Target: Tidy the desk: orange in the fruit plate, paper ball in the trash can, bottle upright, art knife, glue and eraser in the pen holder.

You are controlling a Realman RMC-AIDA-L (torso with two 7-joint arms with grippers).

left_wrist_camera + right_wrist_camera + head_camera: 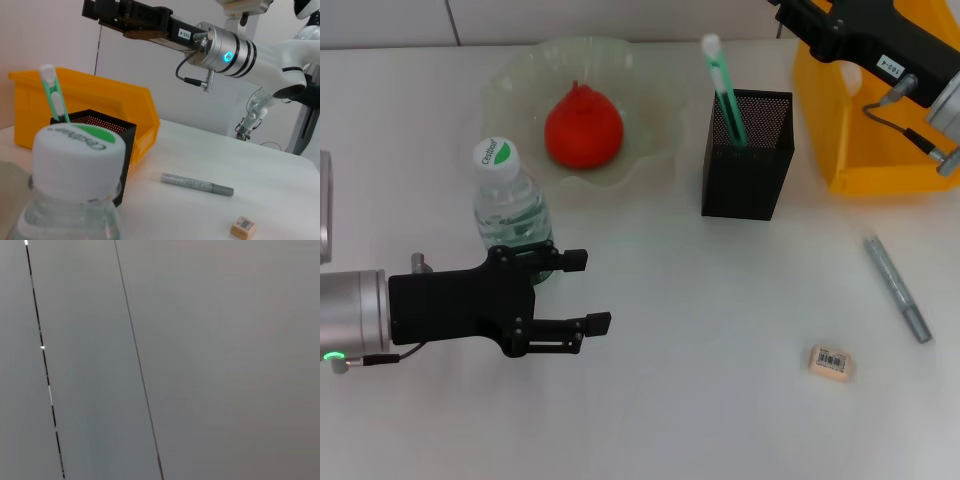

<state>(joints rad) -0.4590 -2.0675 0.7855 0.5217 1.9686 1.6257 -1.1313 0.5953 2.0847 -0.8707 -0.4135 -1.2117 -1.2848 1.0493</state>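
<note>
Head view: left gripper [582,290] spread wide, holding nothing, beside upright bottle [510,205]; back away straight, avoid tipping. Right gripper over trash can [865,130], grip state unclear. Left wrist view: glue [197,184], eraser [243,226] loose on desk [280,190]. Right wrist view: blank wall.

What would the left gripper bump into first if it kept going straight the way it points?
Probably nothing close: the left gripper points across bare desk. Farther along lies the glue, though height is unclear.
</note>
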